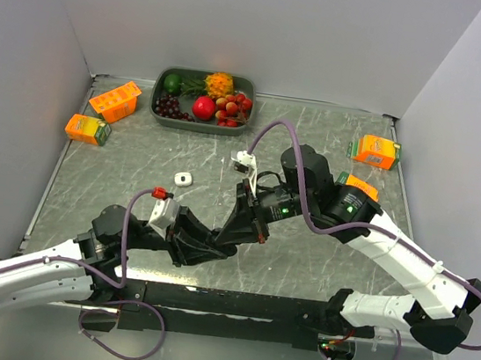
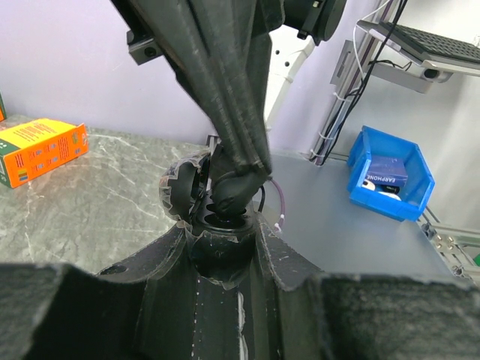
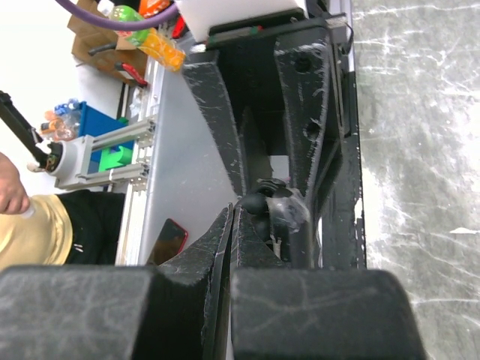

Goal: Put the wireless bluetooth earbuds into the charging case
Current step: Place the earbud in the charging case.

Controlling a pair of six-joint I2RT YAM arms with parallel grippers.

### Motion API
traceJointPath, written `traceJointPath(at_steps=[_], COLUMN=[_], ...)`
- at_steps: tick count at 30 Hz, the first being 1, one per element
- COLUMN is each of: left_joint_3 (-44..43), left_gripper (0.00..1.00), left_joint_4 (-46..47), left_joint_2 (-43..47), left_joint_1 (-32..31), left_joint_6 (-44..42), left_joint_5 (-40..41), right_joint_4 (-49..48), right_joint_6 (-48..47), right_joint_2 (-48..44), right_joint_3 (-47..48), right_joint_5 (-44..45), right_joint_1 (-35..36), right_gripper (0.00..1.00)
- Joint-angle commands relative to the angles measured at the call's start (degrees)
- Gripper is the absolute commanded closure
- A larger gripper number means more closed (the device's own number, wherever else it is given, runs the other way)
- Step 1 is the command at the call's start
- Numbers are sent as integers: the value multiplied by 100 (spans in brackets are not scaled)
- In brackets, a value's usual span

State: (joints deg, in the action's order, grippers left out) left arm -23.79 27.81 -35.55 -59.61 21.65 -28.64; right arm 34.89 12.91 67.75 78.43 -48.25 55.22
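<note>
My left gripper (image 1: 215,241) (image 2: 223,229) is shut on a small black charging case (image 2: 184,187) with its lid open, held above the middle of the table. My right gripper (image 1: 248,225) (image 3: 235,210) comes in from above with its jaws together. Its tips rest against a glossy black earbud (image 2: 236,191) (image 3: 257,202) that sits in the mouth of the case (image 3: 292,214). The bud lies beside the tips, not between them. A small white rounded piece (image 1: 184,178) lies alone on the table farther back; I cannot tell whether it is a bud.
A green tray (image 1: 156,98) of fruit stands at the back. Orange cartons lie at the back left (image 1: 114,99) (image 1: 87,129) and at the right (image 1: 376,150) (image 1: 359,187). Grey walls enclose the marbled table on three sides.
</note>
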Motion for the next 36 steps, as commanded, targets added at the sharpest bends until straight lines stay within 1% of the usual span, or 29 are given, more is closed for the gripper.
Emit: traceJointPath(at_steps=[1, 19, 25, 29, 32, 33, 35, 36], left_joint_3=[-275, -380, -372, -381, -372, -372, -372, -363], left_gripper=[99, 99, 99, 99, 99, 99, 99, 99], left_joint_4=[137, 128, 145, 111, 40, 23, 22, 22], left_joint_2=[22, 13, 66, 153, 198, 198, 206, 206], left_joint_1=[-68, -94, -103, -120, -121, -121, -120, -121], left_joint_6=[-143, -302, -310, -310, -337, -337, -319, -319], left_joint_5=[-45, 96, 105, 166, 192, 201, 201, 210], right_joint_4=[70, 272, 404, 527, 606, 632, 668, 685], right_joint_6=[-148, -139, -192, -271, -306, -315, -324, -315], right_joint_2=[28, 142, 169, 160, 151, 151, 169, 178], right_joint_3=[190, 269, 295, 322, 383, 427, 454, 488], right_joint_5=[88, 17, 166, 482, 632, 650, 702, 729], right_joint_1=[-20, 85, 76, 85, 77, 85, 85, 77], right_gripper=[100, 100, 100, 100, 95, 91, 86, 82])
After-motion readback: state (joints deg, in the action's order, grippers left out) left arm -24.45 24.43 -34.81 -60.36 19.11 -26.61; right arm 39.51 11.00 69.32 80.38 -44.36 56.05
